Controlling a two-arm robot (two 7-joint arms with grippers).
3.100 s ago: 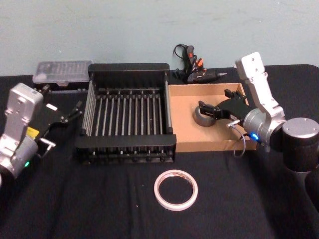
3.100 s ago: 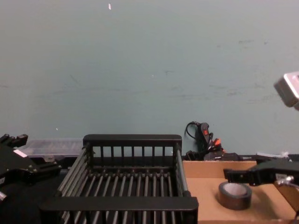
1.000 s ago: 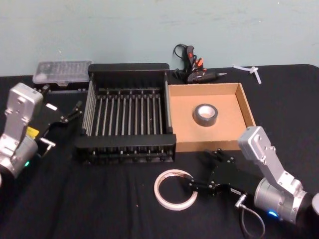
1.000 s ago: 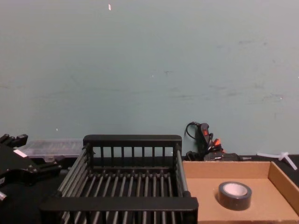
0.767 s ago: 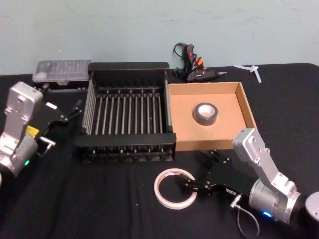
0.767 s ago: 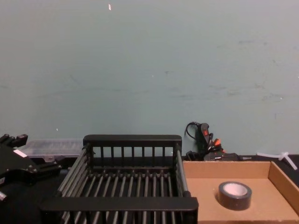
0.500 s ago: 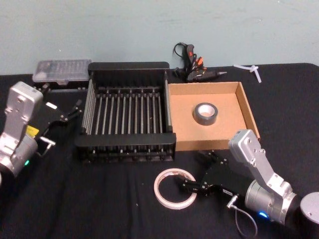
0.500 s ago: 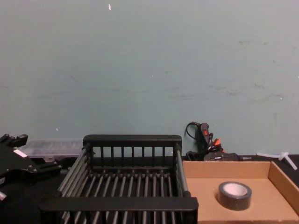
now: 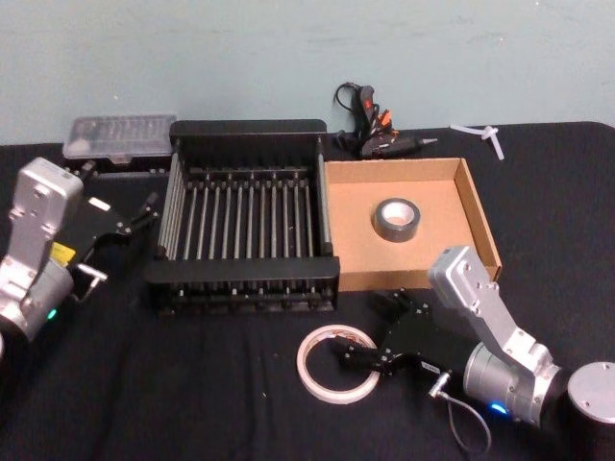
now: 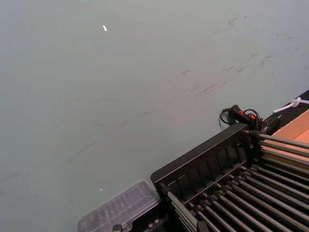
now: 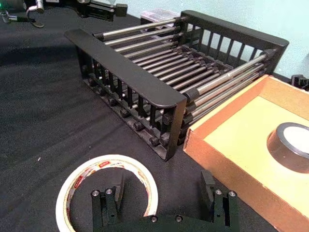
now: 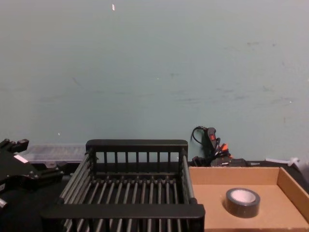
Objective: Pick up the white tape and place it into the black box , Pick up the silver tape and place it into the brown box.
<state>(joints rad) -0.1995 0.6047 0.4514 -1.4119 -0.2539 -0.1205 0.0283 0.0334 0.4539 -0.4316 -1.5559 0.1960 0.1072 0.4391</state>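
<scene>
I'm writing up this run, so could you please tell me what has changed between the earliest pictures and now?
The right gripper moved away from the small grey-silver tape roll in the shallow brown cardboard tray, withdrew towards the robot, and now sits open beside the thin white tape ring, one finger over its rim. The ring, black slatted crate and parked left gripper stayed put.

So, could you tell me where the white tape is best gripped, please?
Probably its thin wall on the side nearest the right gripper. The white tape lies flat on the black cloth with an open centre, so one finger can go inside and one outside, coming from above.
</scene>
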